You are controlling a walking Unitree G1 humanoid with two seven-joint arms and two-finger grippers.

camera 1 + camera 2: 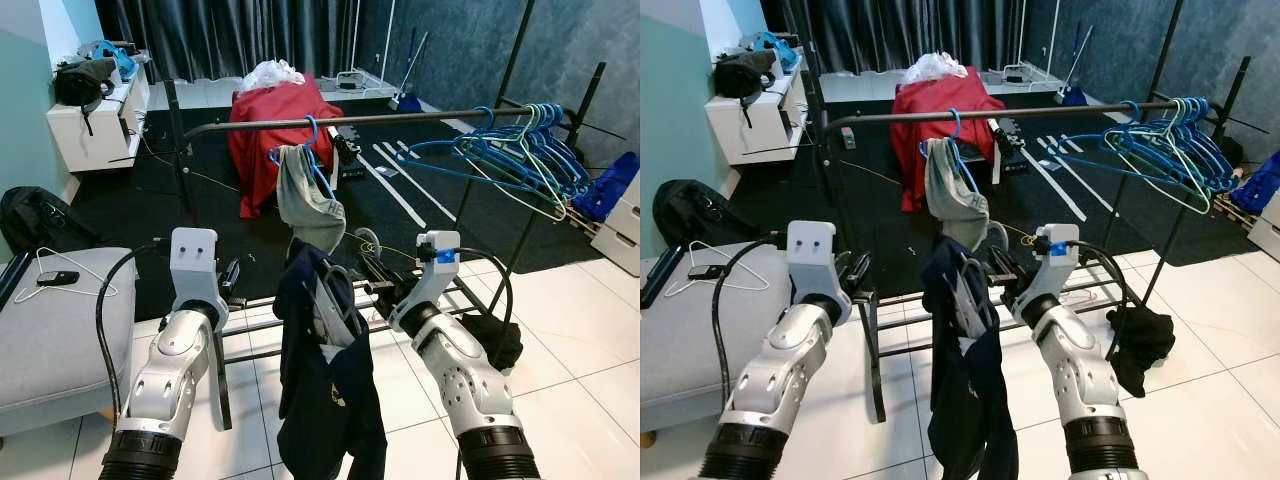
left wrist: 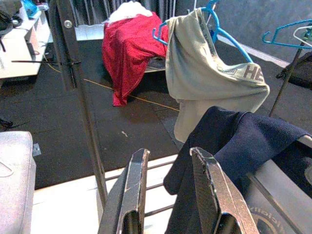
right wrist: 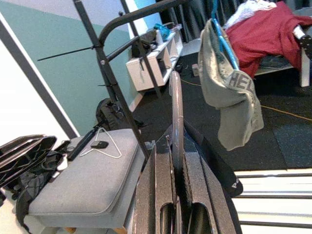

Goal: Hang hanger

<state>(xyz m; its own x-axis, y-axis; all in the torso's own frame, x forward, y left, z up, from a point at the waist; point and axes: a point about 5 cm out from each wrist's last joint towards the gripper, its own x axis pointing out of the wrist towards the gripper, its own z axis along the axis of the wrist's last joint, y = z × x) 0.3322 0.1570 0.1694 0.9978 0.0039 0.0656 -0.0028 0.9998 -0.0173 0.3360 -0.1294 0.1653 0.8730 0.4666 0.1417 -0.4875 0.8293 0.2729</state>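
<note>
My right gripper (image 1: 366, 276) is shut on the grey hanger (image 3: 176, 112), gripping it at the hook. A navy garment (image 1: 328, 385) hangs on that hanger, low in front of me and below the black rail (image 1: 400, 119). On the rail hangs a blue hanger (image 1: 318, 160) carrying a grey garment (image 1: 305, 205), just above and behind the navy one. Several bare blue hangers (image 1: 525, 150) crowd the rail's right end. My left gripper (image 2: 168, 156) is open with nothing in it, left of the navy garment (image 2: 243, 141).
A grey ottoman (image 1: 60, 330) with a white wire hanger (image 1: 60, 275) and a phone stands at my left. The rack's lower bars (image 1: 270, 325) cross in front. A black garment (image 1: 492, 340) lies on the floor at right. A red-draped object (image 1: 275, 125) stands beyond the rail.
</note>
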